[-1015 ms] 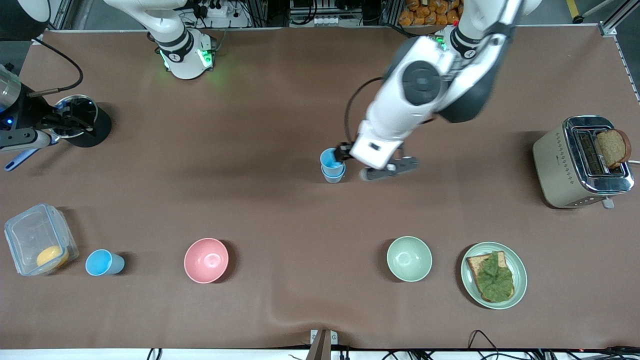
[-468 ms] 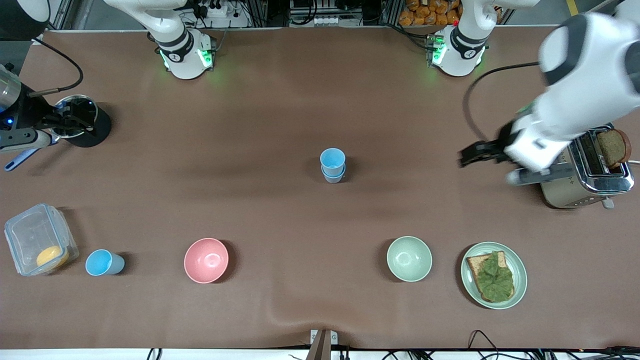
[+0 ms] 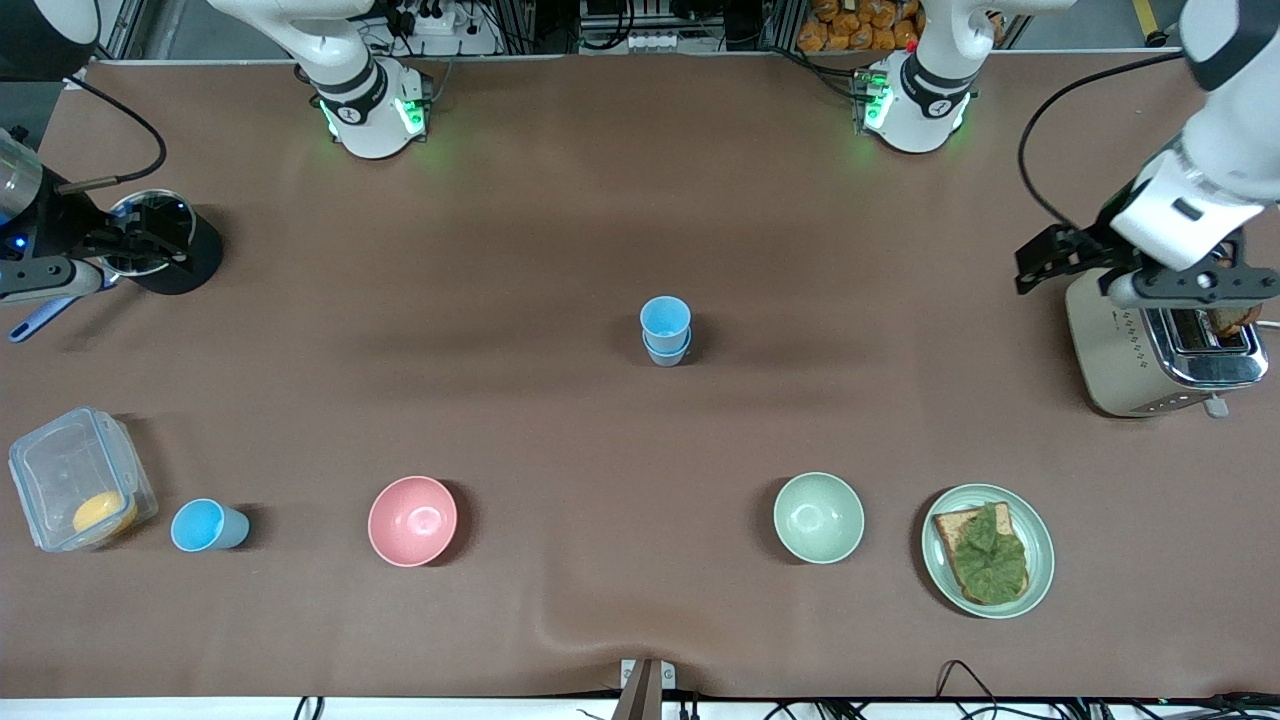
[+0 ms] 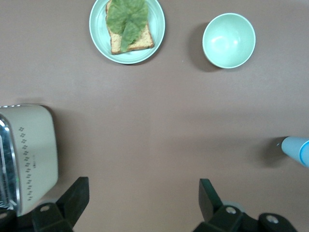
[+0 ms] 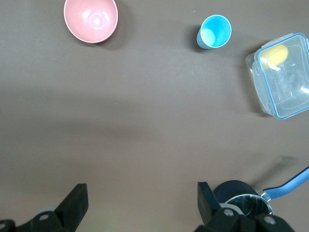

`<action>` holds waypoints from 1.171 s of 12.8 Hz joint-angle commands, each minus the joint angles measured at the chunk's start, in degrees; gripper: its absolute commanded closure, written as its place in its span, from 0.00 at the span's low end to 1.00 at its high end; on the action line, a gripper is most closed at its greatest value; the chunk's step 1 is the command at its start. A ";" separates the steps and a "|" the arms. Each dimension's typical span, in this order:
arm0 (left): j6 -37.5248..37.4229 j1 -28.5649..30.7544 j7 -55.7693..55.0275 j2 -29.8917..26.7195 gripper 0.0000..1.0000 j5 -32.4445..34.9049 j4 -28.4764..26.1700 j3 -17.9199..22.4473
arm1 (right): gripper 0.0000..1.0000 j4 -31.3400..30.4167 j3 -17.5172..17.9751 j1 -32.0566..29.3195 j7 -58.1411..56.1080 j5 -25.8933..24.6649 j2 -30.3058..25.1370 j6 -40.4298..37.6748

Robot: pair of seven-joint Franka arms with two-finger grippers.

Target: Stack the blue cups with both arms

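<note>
With 2 blue cups (image 3: 665, 332) already nested at the centre of the front frame, 1 loose blue cup (image 3: 205, 525) remains at lower left, between the lidded container (image 3: 78, 490) and the pink bowl (image 3: 412, 520). At upper right the left gripper (image 3: 1040, 258) hangs empty, fingers spread, beside the toaster (image 3: 1150, 340). At the left edge the right gripper (image 3: 135, 242), also spread, is over the black pot (image 3: 165, 240). Judging by this, the left gripper's next job is at the toaster.
</note>
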 commanded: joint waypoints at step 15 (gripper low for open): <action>-6.53 1.93 0.18 -2.80 0.00 1.92 -0.20 -0.45 | 0.00 1.31 1.02 -1.98 -0.09 0.93 0.54 -0.97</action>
